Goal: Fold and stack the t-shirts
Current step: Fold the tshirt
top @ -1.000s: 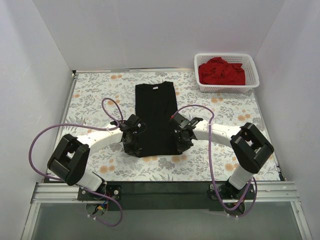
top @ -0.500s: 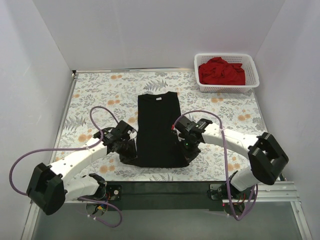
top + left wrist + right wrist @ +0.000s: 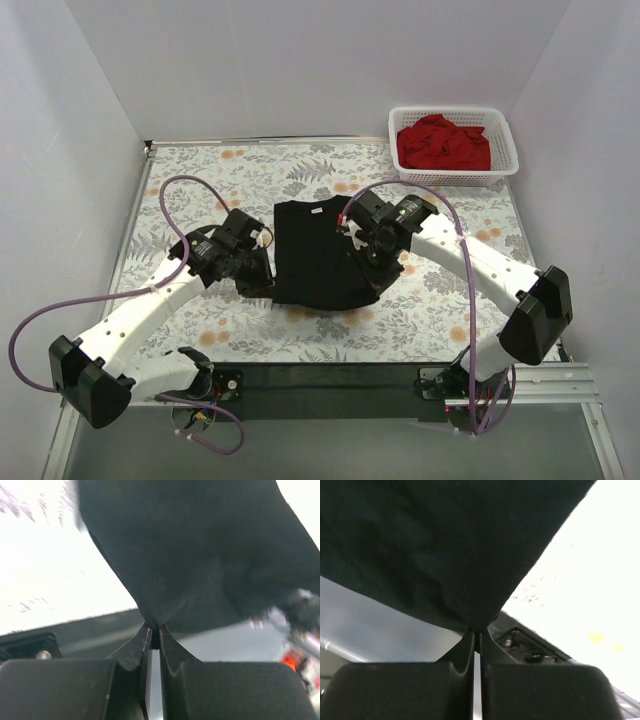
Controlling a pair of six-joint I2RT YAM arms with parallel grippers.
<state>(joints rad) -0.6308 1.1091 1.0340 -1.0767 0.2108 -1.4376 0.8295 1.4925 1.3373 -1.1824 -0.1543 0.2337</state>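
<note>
A: Status on the grippers?
B: Left gripper (image 3: 155, 628): clamped tight on a pinch of the black t-shirt (image 3: 320, 255), near hem corner by the look of it. Right gripper (image 3: 476, 631): same, pinched shut on the opposite near corner. Cloth gathered to a point at both sets of tips.
A: Location of the shirt?
B: Middle of the table (image 3: 190, 190). Collar end flat at the far side, near end raised off the surface between the two arms. Red t-shirt (image 3: 442, 142): crumpled in the white basket (image 3: 505, 165), far right corner, well apart from both arms.
A: Handling?
B: Light, limp, no stiffness at all. Expect sag between the grips and drape everywhere else. Not fragile. Thin, though, so likely to slide out of a shallow pinch.
A: Grip points OK?
B: Probably. Two near corners, well apart, roughly level: right spots for a hem-to-collar fold. Worth holding the span taut to avoid a belly in the middle. Uneven travel of the two arms likely to skew the fold line.
A: Progress?
B: Early. Black shirt mid-fold at best, red one untouched, no stack yet.
</note>
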